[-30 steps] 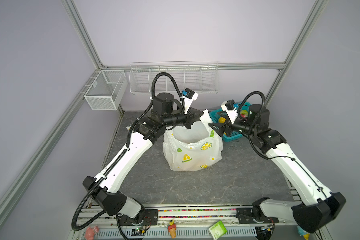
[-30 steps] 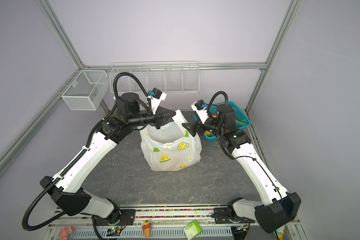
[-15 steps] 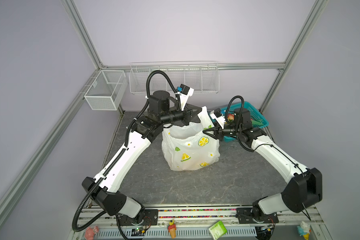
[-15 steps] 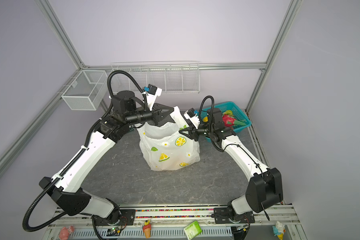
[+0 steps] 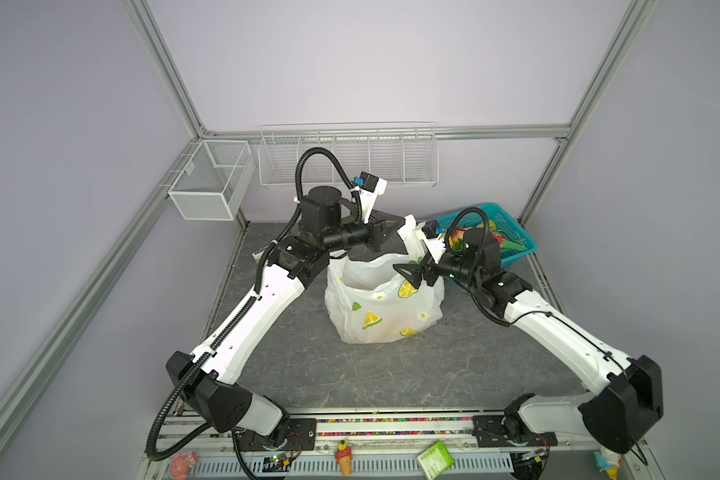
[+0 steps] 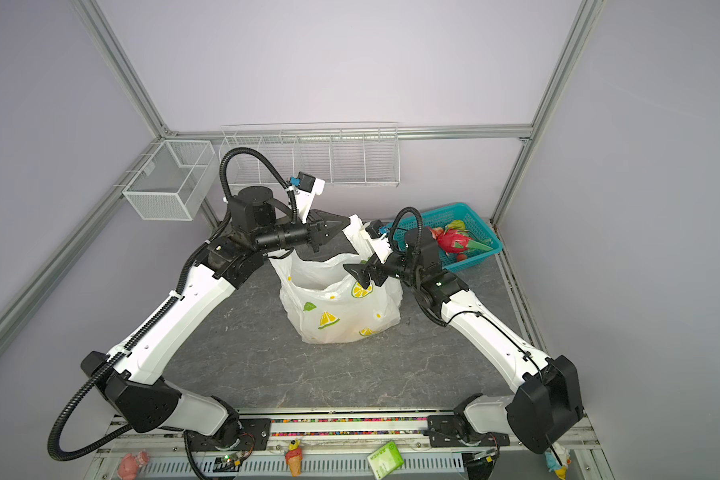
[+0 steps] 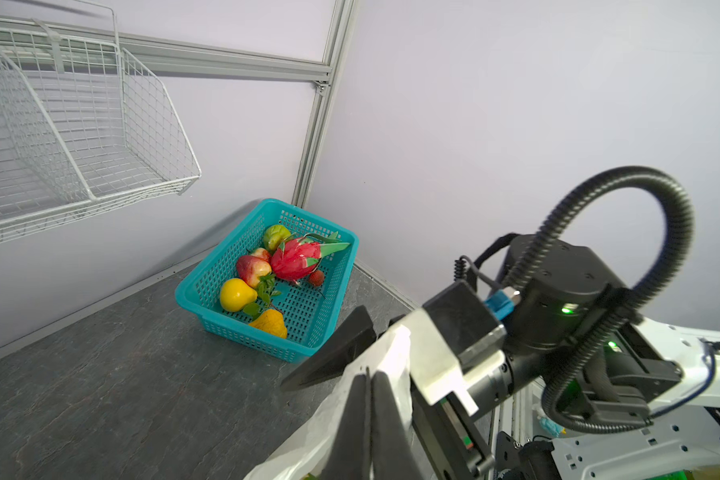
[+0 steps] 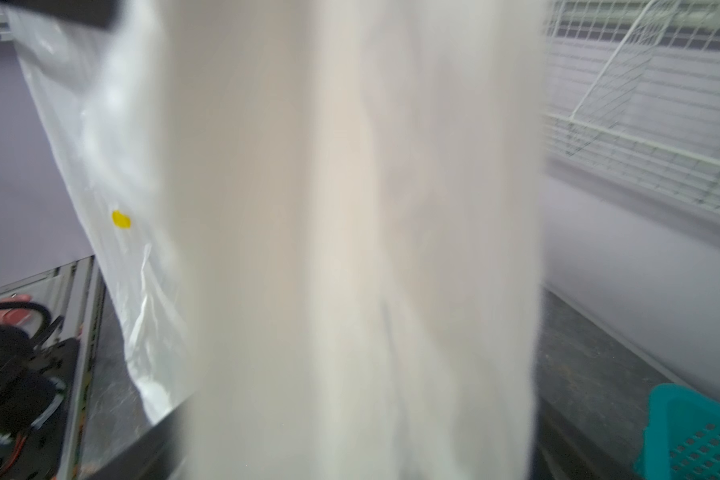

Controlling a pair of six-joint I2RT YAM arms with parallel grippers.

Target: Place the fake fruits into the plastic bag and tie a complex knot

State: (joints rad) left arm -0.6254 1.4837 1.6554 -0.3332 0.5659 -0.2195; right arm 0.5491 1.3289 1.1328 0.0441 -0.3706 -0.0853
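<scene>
Over the middle of the grey bench [image 5: 350, 382], the left tool [image 5: 398, 224] is pressed together on the rear handle [image 5: 410, 226] of the plastic bag [image 5: 385, 316], holding it up. Opposite, the right tool [image 5: 412, 276] stands spread, with bag film between its fingers [image 7: 337, 353] but not pinched. The bag stands open-mouthed, white with lemon prints; a faint orange tint low down suggests something may lie inside. Beyond it, fake fruits [image 7: 252, 270] lie in the teal basket [image 7: 192, 291] at the far right corner: a pink dragon fruit [image 7: 296, 262], with yellow, red, green and orange pieces. The film looks thin, limp and slippery, best gripped at a bunched handle; the fruits seem light, hard and glossy, best taken across the body.
</scene>
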